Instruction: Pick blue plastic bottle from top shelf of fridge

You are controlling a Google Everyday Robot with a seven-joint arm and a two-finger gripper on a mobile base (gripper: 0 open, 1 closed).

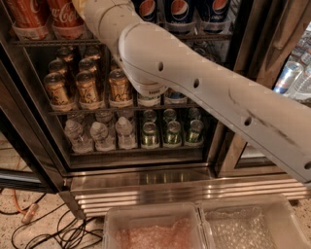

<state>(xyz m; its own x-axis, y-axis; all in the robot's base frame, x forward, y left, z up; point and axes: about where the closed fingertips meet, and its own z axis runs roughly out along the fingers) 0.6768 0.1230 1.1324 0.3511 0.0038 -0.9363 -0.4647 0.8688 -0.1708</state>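
The fridge (146,181) stands open in front of me, with a ribbed steel base. Its top shelf (43,43) is a wire rack holding red Coca-Cola bottles (48,14) on the left and dark blue Pepsi bottles (180,12) on the right. My white arm (194,82) reaches from the lower right up across the racks and leaves the picture at the top, between the two groups. The gripper is beyond the top edge, out of view. The blue plastic bottle is hidden or out of view.
Gold cans (87,90) fill the middle rack. Small water bottles (102,133) and green cans (170,131) sit on the lowest rack. Two clear plastic bins (155,228) lie at the bottom. Cables (48,228) trail on the floor at left. The door frame (272,44) stands at right.
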